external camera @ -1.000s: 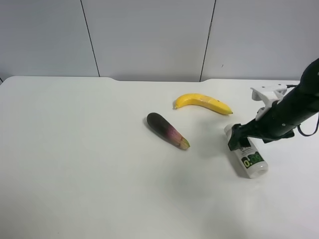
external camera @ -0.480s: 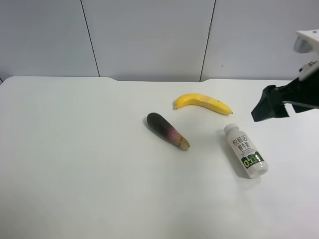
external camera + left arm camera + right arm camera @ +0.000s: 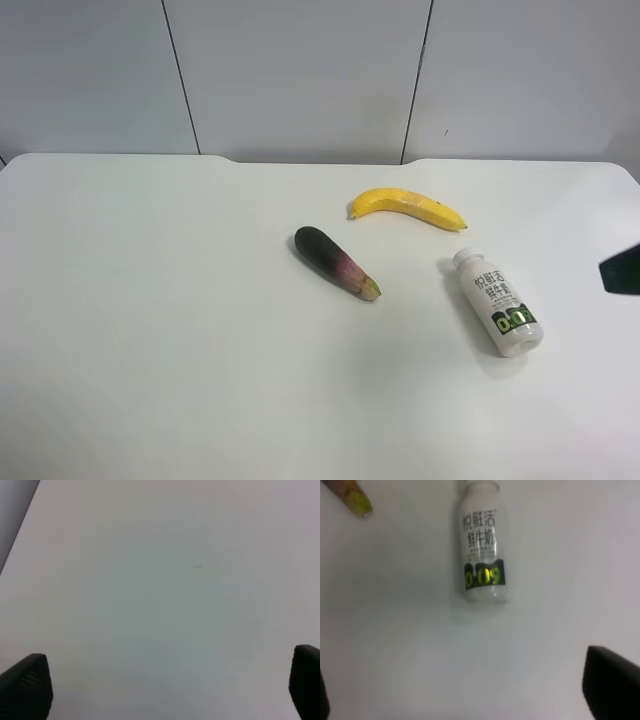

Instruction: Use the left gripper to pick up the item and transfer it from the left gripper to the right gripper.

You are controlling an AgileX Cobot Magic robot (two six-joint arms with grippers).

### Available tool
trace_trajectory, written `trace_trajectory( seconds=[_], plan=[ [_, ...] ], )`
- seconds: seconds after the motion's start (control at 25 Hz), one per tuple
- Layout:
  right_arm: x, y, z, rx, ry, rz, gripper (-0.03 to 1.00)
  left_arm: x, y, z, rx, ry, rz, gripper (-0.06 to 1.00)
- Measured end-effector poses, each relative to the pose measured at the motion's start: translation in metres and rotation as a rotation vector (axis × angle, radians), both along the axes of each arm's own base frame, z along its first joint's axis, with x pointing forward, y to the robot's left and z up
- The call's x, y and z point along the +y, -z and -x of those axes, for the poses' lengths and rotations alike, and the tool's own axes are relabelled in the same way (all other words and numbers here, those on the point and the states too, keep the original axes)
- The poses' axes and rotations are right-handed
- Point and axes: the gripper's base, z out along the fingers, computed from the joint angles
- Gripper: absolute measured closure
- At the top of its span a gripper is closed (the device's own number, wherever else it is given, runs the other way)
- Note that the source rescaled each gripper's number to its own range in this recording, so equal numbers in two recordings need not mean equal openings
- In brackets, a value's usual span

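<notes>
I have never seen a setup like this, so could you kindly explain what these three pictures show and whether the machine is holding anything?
This is a robot with two arms, each ending in a two-fingered gripper. One picture comes from a camera mounted high above a white table. On the table lie a yellow banana, a dark purple eggplant and a small white milk bottle, all apart from one another. The other two pictures come from cameras on the arms' wrists. The right wrist camera looks down at the bottle and the eggplant's green tip; the right gripper is open and empty. The left wrist camera sees only bare table between the left gripper's spread fingertips. Nothing is held.
</notes>
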Motion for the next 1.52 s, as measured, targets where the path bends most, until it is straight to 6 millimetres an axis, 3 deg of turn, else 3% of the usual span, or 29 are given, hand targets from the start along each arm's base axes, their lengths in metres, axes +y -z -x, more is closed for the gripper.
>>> trace_trajectory(
  seconds=[0.24, 0.68, 1.52],
  plan=[
    [-0.007, 0.009, 0.051, -0.15, 0.023, 0.013, -0.03, 0.0, 0.0, 0.0, 0.0, 0.0, 0.0, 0.08],
    [-0.016, 0.031, 0.096, -0.445, 0.1, 0.011, -0.03, 0.0, 0.0, 0.0, 0.0, 0.0, 0.0, 0.08],
    [-0.017, 0.032, 0.1, -0.484, 0.112, 0.004, -0.03, 0.0, 0.0, 0.0, -0.001, 0.0, 0.0, 0.08]
  ],
)
